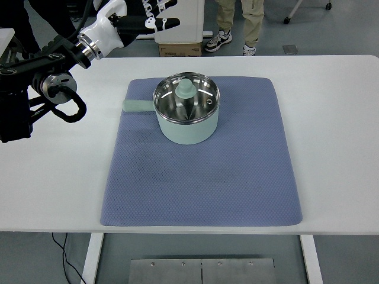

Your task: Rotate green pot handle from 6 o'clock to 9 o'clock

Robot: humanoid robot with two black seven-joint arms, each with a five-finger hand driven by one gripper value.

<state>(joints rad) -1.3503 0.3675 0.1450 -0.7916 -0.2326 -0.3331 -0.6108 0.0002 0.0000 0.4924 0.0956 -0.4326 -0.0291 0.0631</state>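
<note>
The green pot sits on the blue mat's far half, handle pointing left. The left robot hand hovers beyond the surface's far edge, fingers spread, empty.

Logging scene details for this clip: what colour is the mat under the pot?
Blue-grey with a fine dimpled texture; the rectangular fabric mat shows best in the top view.

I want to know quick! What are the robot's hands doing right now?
Left hand: open, fingers spread, holding nothing, up away from the pot.
Right hand: not in the picture.
</note>
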